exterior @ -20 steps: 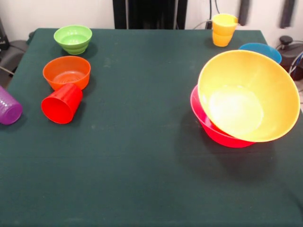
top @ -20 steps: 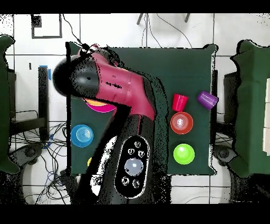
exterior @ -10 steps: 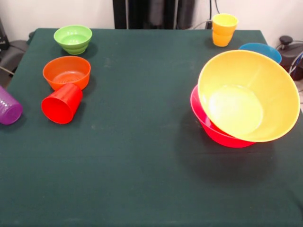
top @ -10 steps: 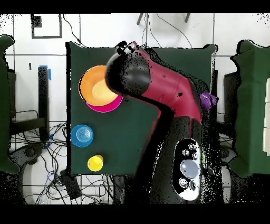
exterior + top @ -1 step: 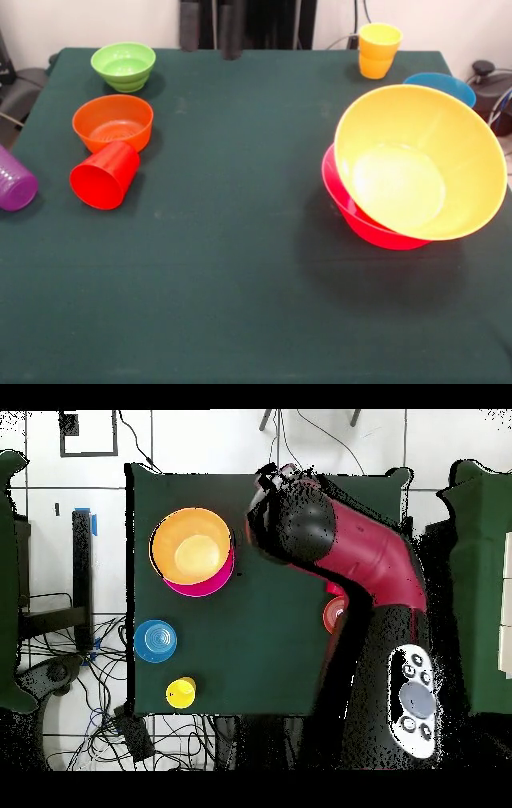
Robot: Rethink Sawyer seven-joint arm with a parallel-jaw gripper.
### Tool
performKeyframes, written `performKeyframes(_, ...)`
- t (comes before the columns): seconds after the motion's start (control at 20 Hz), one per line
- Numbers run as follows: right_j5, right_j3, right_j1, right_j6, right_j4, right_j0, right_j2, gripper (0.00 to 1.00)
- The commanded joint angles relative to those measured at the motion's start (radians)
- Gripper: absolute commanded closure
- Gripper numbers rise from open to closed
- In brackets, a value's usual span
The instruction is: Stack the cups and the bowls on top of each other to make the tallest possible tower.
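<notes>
On the dark green tabletop [image 5: 240, 264], the tower [image 5: 416, 180] amounts to two bowls: the large yellow-orange bowl [image 5: 420, 160] sits tilted inside the large pink bowl [image 5: 360, 216], its mouth tipped toward the camera in the front view, with the pink rim showing beneath it on one side. Just behind this pair stands the small blue bowl [image 5: 440, 84], upright and partly hidden by the yellow-orange rim. Farther back, near the tabletop's edge, the yellow cup [image 5: 378, 40] stands upright. Well apart, on the opposite side, the small green bowl [image 5: 123, 66] and the small orange bowl [image 5: 113, 122] stand upright, one behind the other. The red cup [image 5: 105, 175] lies on its side touching the orange bowl, and the purple cup [image 5: 14, 182] lies on its side at the tabletop's border (partly cut off by the picture's edge). The hand [image 5: 210, 28] shows only as two dark tips at the top of the front view, set apart from each other with nothing between them. From overhead, the red and black arm [image 5: 340, 554] covers much of that side of the tabletop.
</notes>
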Motion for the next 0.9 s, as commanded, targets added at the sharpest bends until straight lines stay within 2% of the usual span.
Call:
performKeyframes(0.05,0.111,0.106,0.06,-0.358,-0.147,-0.089,0.234,0.0)
performKeyframes(0.65,-0.019,0.151,0.1,-0.237,-0.281,-0.128,0.287,0.0)
performKeyframes(0.8,-0.038,0.152,0.116,-0.227,-0.305,-0.14,0.3,0.0)
performKeyframes(0.9,-0.016,0.155,0.123,-0.218,-0.311,-0.144,0.307,0.0)
